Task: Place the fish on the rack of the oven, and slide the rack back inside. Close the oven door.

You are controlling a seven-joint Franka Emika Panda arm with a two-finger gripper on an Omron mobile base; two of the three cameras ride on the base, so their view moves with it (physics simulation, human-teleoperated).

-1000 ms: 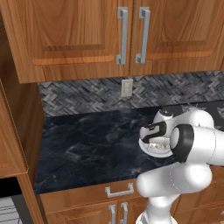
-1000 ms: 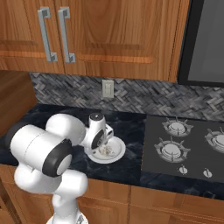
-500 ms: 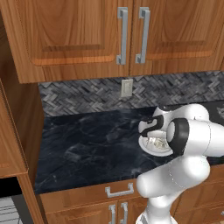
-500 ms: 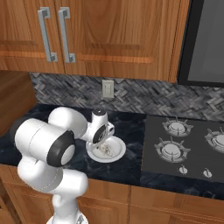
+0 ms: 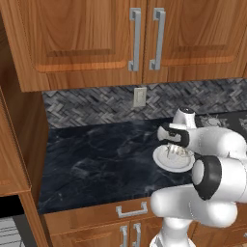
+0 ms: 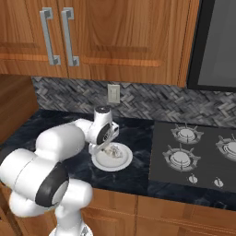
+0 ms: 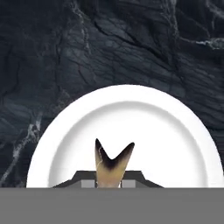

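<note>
The fish point(image 7: 112, 163) is held just above a round white plate point(image 7: 175, 131) on the black marble counter, its forked tail pointing away from the hand. My gripper point(image 7: 108, 184) points down at the plate, and its two fingers press the fish's body from both sides. In the base views the gripper point(image 5: 173, 150) point(image 6: 107, 148) is low over the plate point(image 5: 161, 163) point(image 6: 99, 163), hiding most of the fish point(image 6: 112, 151). A corner of the silver wire rack point(image 5: 8, 232) shows at the bottom left, below the dark oven opening point(image 5: 7, 206).
A gas hob point(image 6: 193, 152) sits in the counter right of the plate. Wooden wall cabinets with silver handles point(image 5: 144, 38) hang above, over a grey tiled backsplash with an outlet point(image 5: 140, 96). A tall wooden side panel point(image 5: 14, 144) bounds the counter at the left.
The hand has risen a little above the plate, and the forearm has swung slightly. The plate has stayed in place.
</note>
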